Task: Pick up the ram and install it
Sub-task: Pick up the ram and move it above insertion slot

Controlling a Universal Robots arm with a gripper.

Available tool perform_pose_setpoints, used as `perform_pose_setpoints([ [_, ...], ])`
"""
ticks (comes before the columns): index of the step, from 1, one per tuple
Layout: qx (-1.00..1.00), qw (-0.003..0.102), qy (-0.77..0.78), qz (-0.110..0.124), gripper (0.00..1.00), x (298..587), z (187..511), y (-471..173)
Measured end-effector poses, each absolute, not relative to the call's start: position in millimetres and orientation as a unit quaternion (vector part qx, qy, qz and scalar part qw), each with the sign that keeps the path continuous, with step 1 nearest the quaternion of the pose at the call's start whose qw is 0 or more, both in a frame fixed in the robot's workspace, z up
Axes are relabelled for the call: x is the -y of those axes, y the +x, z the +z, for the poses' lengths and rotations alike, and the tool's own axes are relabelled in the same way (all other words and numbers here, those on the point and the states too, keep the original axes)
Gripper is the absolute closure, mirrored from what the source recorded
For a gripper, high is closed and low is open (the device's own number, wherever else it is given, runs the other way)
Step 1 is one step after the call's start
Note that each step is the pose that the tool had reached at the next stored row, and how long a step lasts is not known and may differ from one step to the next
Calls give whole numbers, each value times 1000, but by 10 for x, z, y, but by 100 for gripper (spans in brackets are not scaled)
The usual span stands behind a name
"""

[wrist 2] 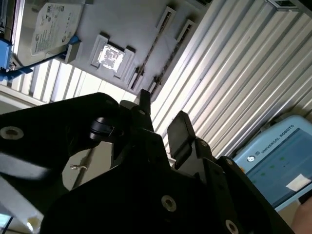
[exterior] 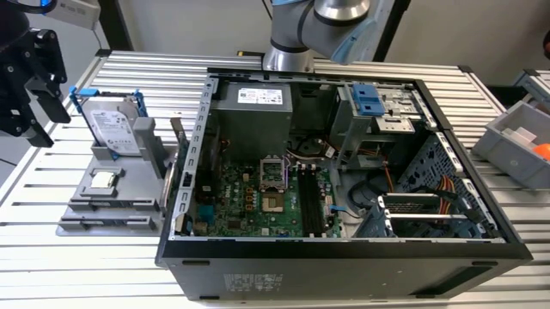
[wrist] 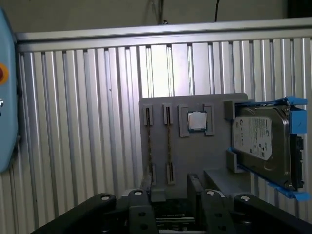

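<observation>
On the grey holder [wrist: 195,151], two slots each carry a thin stick seen edge-on; this is the ram [wrist: 169,146], and it also shows in the second wrist view as ram [wrist 2: 155,46]. My gripper [wrist: 170,195] hovers high up, off to the side of the holder, open with nothing between its black fingers [wrist: 195,187]. In the second wrist view the gripper [wrist 2: 163,117] stands well clear of the sticks. At the exterior view's left, the gripper [exterior: 50,129] hangs above and to the left of the holder [exterior: 103,193]. The black motherboard slots [exterior: 310,199] lie inside the open computer case [exterior: 344,251].
A silver hard drive [exterior: 112,122] in a blue frame and a square processor chip [exterior: 105,180] sit on the same holder. A blue pendant [wrist 2: 278,161] is held by a person at the edge of the ribbed metal table [wrist: 87,122]. A grey bin [exterior: 516,145] stands at the exterior view's right.
</observation>
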State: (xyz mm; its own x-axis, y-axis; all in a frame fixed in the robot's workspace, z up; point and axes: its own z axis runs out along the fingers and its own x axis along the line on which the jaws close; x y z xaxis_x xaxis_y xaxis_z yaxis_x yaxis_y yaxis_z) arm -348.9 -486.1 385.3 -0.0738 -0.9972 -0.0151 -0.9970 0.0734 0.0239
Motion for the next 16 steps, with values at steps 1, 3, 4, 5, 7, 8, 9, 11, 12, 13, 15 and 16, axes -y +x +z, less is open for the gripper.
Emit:
perform_pose_setpoints([
  [1, 733, 3, 680, -14, 0, 4862, 3853, -3489],
  [3, 733, 3, 680, -14, 0, 4861, 3853, -3489],
  [4, 733, 3, 680, -14, 0, 4861, 3853, -3489],
  [5, 733, 3, 680, -14, 0, 4861, 3853, -3489],
  [7, 733, 3, 680, -14, 0, 4861, 3851, -3488],
  [8, 733, 3, 680, -14, 0, 4861, 3849, -3489],
  [9, 733, 3, 680, -14, 0, 4861, 3847, -3488],
  [11, 733, 3, 680, -14, 0, 4861, 3842, -3489],
  [12, 733, 3, 680, -14, 0, 4861, 3839, -3488],
  [13, 733, 3, 680, -14, 0, 4861, 3835, -3489],
  [15, 733, 3, 680, -14, 0, 4861, 3828, -3488],
  [16, 733, 3, 680, -14, 0, 4861, 3824, -3488],
])
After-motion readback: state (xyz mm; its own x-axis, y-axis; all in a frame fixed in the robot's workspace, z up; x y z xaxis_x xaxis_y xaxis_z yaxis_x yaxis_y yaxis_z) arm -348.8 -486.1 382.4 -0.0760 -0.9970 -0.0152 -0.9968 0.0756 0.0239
